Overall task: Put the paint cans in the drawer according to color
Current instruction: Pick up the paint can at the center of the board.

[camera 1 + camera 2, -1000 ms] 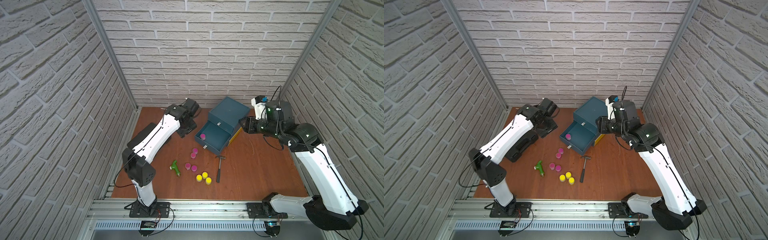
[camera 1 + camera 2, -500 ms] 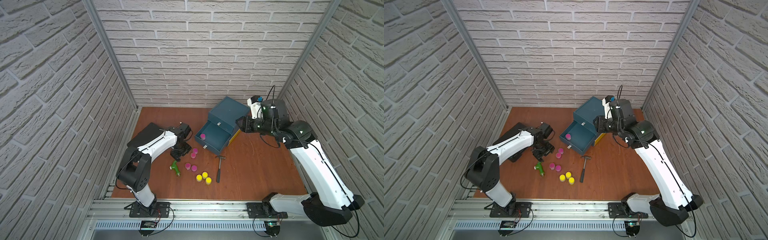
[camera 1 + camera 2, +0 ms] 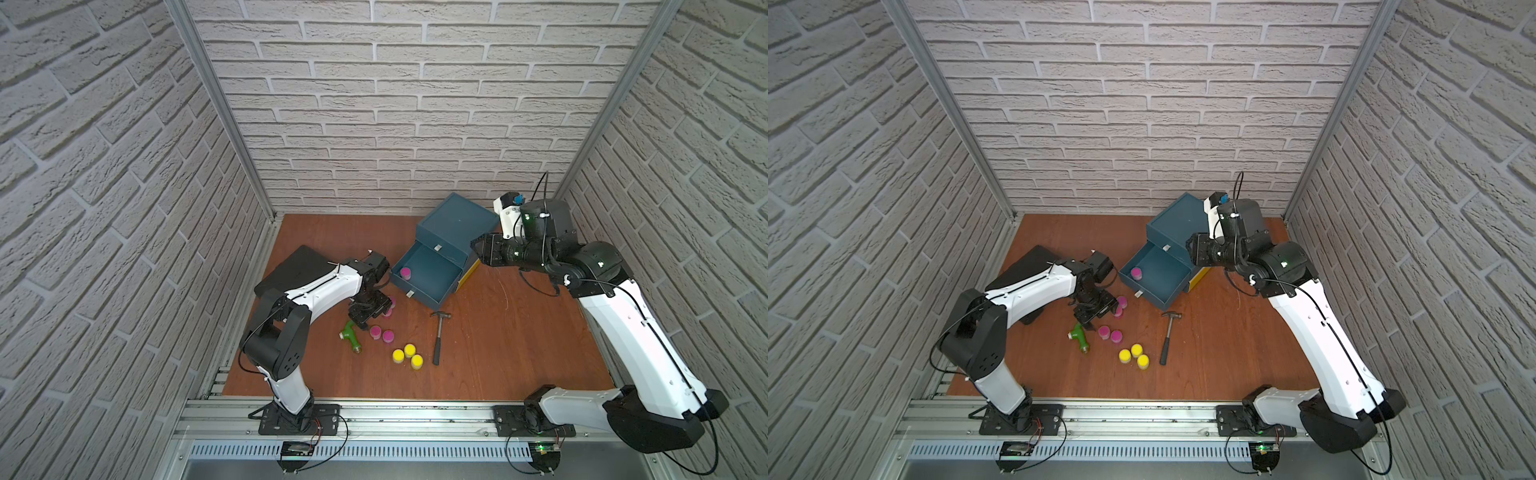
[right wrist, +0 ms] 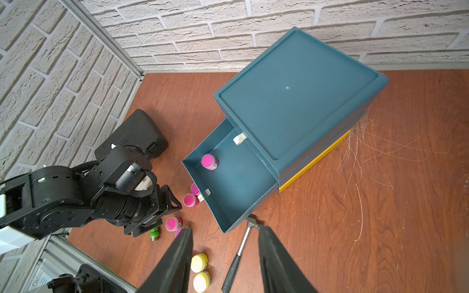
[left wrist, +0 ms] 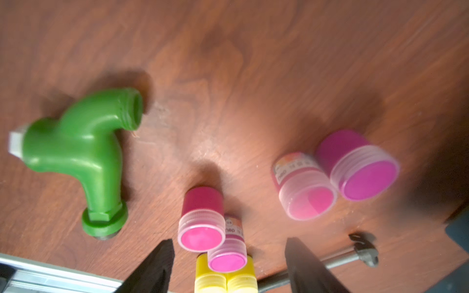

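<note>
Bench of red-brown wood [image 3: 498,340], walled in by pale brick-pattern panels [image 3: 374,124]. Just right of centre in both top views, dark teal plastic drawer cabinet [image 3: 457,224] with upper drawer [image 3: 434,270] pulled out toward lower left and a yellow lower drawer front [image 3: 468,274] showing as a strip beneath. One small squat magenta-lidded paint can [image 3: 405,272] upright in the open drawer's left corner.

Just left of the drawer front, pair of magenta paint cans [image 3: 1122,301] touching each other, half hidden by the left end effector [image 5: 228,242]. Hangs low over the bench at centre frame, black fingers [image 5: 157,269] spread wide, gripping nothing. Below it in frame, second magenta pair [image 3: 375,331], side by side; green plastic pipe fitting [image 3: 351,334] lying just to their left. Lower still, three yellow-lidded paint cans [image 3: 410,350] clustered, with a small steel-headed hammer [image 3: 437,340] lying just to the right. Black rectangular case [image 3: 297,266] at centre left, under the left arm.

Right end effector [image 4: 225,229] raised at the cabinet's right side, centre right of frame; dark fingers [image 4: 177,258] parted by a narrower gap, empty.
</note>
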`<state>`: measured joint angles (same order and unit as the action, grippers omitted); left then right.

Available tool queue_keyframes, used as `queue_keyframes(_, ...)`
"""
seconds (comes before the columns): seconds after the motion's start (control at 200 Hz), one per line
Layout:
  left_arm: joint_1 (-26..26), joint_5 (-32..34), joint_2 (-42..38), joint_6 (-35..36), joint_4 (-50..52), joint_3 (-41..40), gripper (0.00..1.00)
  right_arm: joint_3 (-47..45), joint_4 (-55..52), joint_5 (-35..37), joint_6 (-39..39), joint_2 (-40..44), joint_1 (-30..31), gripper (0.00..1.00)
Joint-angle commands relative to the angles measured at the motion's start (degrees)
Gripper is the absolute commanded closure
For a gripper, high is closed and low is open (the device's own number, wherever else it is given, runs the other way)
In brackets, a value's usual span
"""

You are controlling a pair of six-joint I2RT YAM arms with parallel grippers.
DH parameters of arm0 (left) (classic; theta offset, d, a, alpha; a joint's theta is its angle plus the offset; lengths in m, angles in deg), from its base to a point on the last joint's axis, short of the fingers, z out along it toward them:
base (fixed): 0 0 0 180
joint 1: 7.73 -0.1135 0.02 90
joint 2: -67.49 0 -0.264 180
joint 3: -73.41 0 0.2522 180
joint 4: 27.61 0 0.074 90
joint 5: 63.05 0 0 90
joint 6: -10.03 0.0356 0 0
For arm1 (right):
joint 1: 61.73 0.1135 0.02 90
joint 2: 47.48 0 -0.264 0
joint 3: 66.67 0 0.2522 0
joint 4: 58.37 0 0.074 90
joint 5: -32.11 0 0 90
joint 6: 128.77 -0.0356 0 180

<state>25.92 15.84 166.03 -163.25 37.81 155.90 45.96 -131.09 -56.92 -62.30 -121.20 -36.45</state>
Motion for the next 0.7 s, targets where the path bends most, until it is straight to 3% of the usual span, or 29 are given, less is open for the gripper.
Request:
queue_keyframes(0.0,0.9,-1.0,0.8,-1.5,1.8,-0.9,0.26,-0.3,2.0,-0.4,-0.2,0.6,-0.1,0.52)
queue_keyframes(0.325,1.5,-1.0,0.5,-3.3,-0.3,-5.8,0.32,-1.5,2.1,-0.2,-0.4,1.3,-0.1,0.52)
queue_keyframes(0.585,1.3,1.0,1.0,-4.1,-2.2,-6.5,0.44,-1.6,2.3,-0.4,-0.5,1.2,-0.1,0.52)
queue_keyframes(0.695,1.2,1.5,1.6,-3.9,-2.5,-6.3,0.55,-1.7,2.3,-0.4,-0.5,1.2,-0.1,0.52)
